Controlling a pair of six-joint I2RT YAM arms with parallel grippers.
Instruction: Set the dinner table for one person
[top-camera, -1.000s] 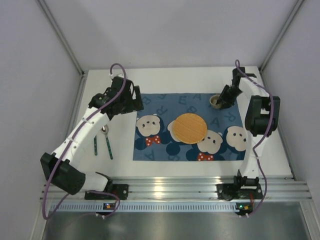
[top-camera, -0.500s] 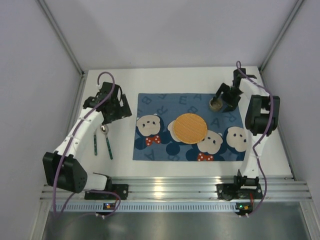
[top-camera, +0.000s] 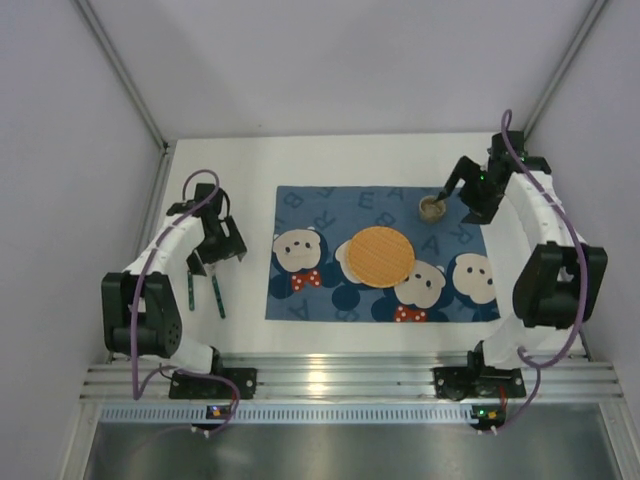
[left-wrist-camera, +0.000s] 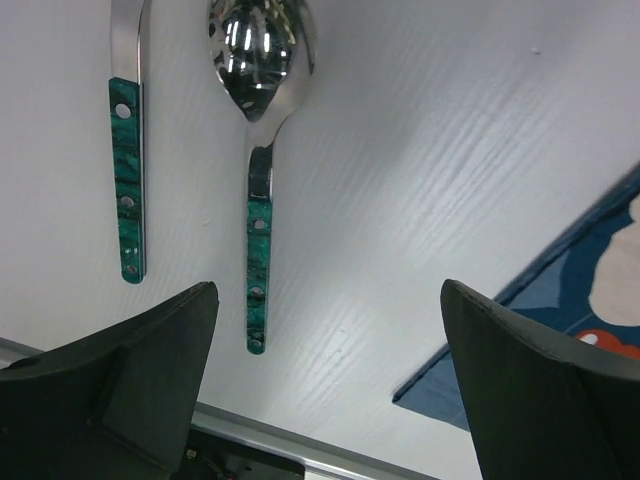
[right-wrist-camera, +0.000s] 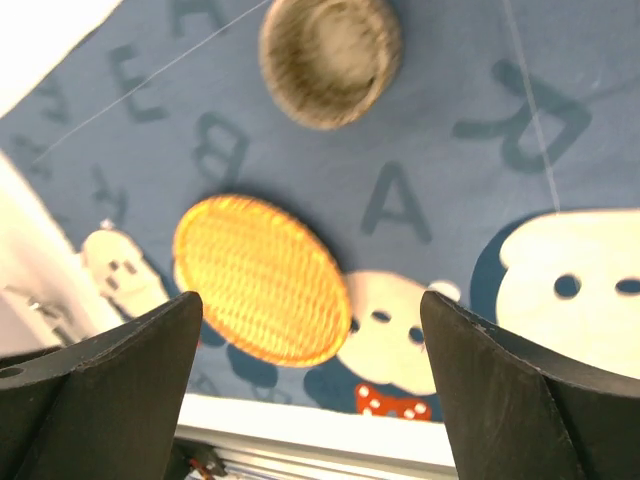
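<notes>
Left gripper (left-wrist-camera: 328, 300), jaws apart and empty, hangs over spoon (left-wrist-camera: 259, 215) lying near-far on dinner table (left-wrist-camera: 420, 150), left of placemat (left-wrist-camera: 555, 285).

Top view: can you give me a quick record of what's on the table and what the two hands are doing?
table: white, flat
mat: blue, bear pattern, mid-table
plate: orange, round, on the mat's middle
cup: small, brown, on the mat's far right part
spoon: green handle, on bare table left of the mat
utensil: green handle, beside the spoon, head unseen
left hand: open, empty, over the spoon
right hand: open, empty, near the cup
</notes>
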